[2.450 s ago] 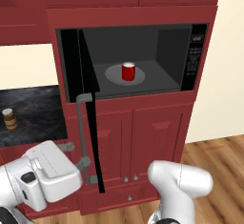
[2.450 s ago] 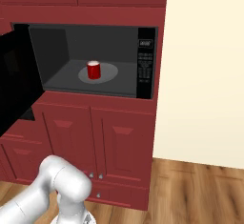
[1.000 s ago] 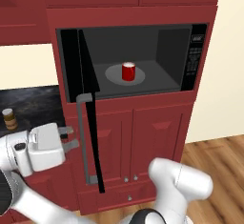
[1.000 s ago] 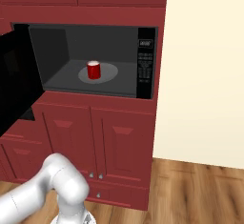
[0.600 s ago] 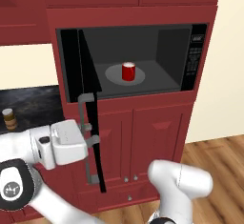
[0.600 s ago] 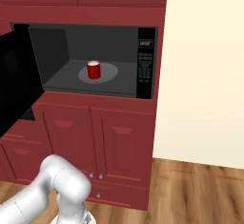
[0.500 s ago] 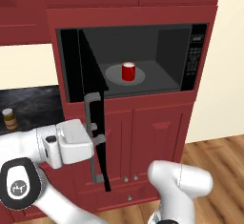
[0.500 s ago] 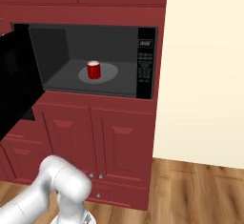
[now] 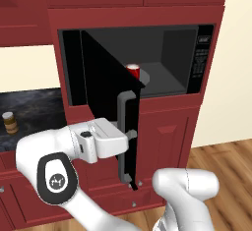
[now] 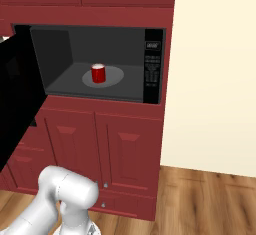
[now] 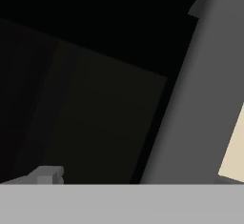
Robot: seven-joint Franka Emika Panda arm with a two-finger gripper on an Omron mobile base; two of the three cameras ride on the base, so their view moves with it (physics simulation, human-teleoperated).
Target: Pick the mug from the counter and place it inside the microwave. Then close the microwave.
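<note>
Microwave with door swung half shut. Dark table at left, bearing a small jar. Tool pressed against the door's outer face near the grey handle, apparently spread, grasping nothing, to push. Red mug already inside on the turntable.

Door swings across, hiding the lower left of the mug at its one o'clock; the jaws' tips are tucked behind the handle.
</note>
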